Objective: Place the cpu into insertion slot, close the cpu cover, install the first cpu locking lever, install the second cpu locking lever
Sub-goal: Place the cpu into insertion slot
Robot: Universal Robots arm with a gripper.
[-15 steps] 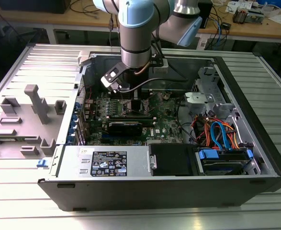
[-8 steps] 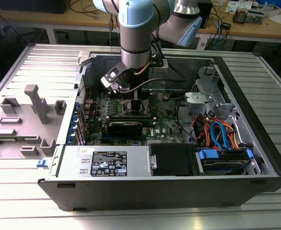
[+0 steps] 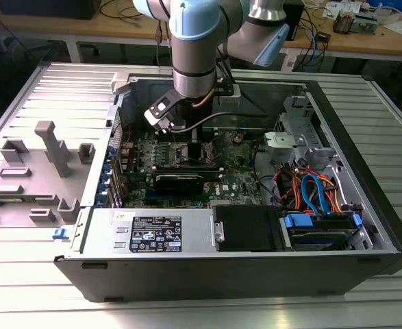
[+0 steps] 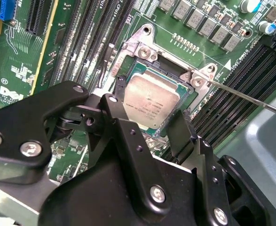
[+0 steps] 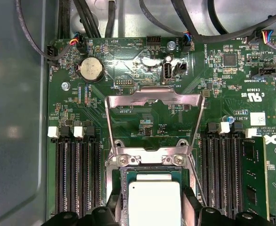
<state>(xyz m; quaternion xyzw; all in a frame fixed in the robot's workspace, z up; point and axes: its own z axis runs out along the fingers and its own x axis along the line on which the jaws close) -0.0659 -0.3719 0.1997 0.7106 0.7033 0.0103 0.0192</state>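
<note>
The cpu (image 4: pixel 152 106) is down in the insertion slot (image 4: pixel 168 66), lying flat and square to it. Its dull silver-grey lid has faint print and a thin green border all round. The claw (image 4: pixel 147 113) hangs right over it, black fingers (image 4: pixel 182 127) spread wide, one on each side of the chip. In the second wrist view a strip of dark socket shows between one finger and the chip, so the claw is open and grips nothing.

Just past the fingertips, on the far side of the slot, the cpu cover (image 5: pixel 154 95) stands swung up on its hinge. It is a thin silver frame, and the green motherboard (image 5: pixel 142 56) shows through its square window. A thin silver lever rod (image 4: pixel 241 94) runs out from one corner of the slot, away from the claw.

Long black memory slots (image 5: pixel 76 174) run along both flanks of the claw. Farther past the cover a round coin battery (image 5: pixel 91 69) sits on the board.

In the exterior view the arm (image 3: pixel 194 55) reaches straight down into the open computer case (image 3: pixel 365 205), which lies on the ribbed metal surface (image 3: pixel 201 312).
</note>
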